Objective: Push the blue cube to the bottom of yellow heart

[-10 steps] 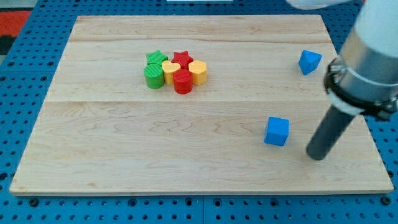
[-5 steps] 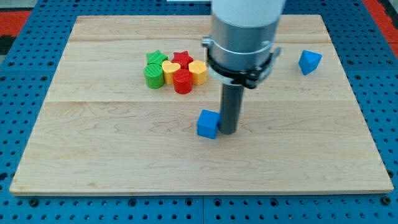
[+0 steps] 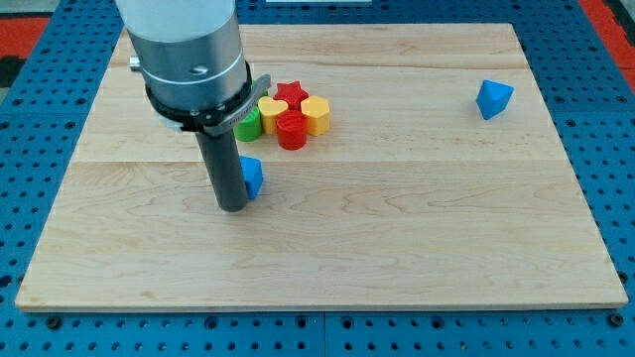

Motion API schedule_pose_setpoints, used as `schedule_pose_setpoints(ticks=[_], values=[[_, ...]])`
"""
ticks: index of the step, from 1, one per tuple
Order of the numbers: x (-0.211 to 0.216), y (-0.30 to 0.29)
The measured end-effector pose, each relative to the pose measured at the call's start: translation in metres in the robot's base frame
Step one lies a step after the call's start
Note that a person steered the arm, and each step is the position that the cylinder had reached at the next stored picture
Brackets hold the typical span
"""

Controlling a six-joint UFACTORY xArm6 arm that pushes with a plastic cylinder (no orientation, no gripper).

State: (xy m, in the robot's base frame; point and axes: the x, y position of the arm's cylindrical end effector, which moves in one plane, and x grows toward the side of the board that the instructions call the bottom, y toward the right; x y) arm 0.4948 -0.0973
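The blue cube (image 3: 252, 176) lies on the wooden board, below and slightly left of the block cluster. It is partly hidden behind my rod. My tip (image 3: 232, 206) rests on the board touching the cube's left side. The yellow heart (image 3: 272, 112) sits in the cluster above the cube, with a gap between them. The arm's grey body covers the cluster's left part.
The cluster also holds a red star (image 3: 291, 93), a red cylinder (image 3: 292, 130), a yellow block (image 3: 316, 114) and a green block (image 3: 248, 123), partly hidden. A second blue block (image 3: 493, 98) sits at the view's upper right. The wooden board (image 3: 417, 228) lies on a blue pegboard.
The blue cube has slid left across the board, from the right side to below the cluster. My tip went with it and now stands on the cube's left instead of its right.
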Motion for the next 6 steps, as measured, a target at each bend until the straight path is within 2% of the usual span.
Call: schedule_pose_setpoints(ticks=[1, 3, 4, 5, 6], values=[[-0.026, 0.0], [-0.038, 0.026], [-0.038, 0.026], [-0.004, 0.051], [-0.026, 0.156]])
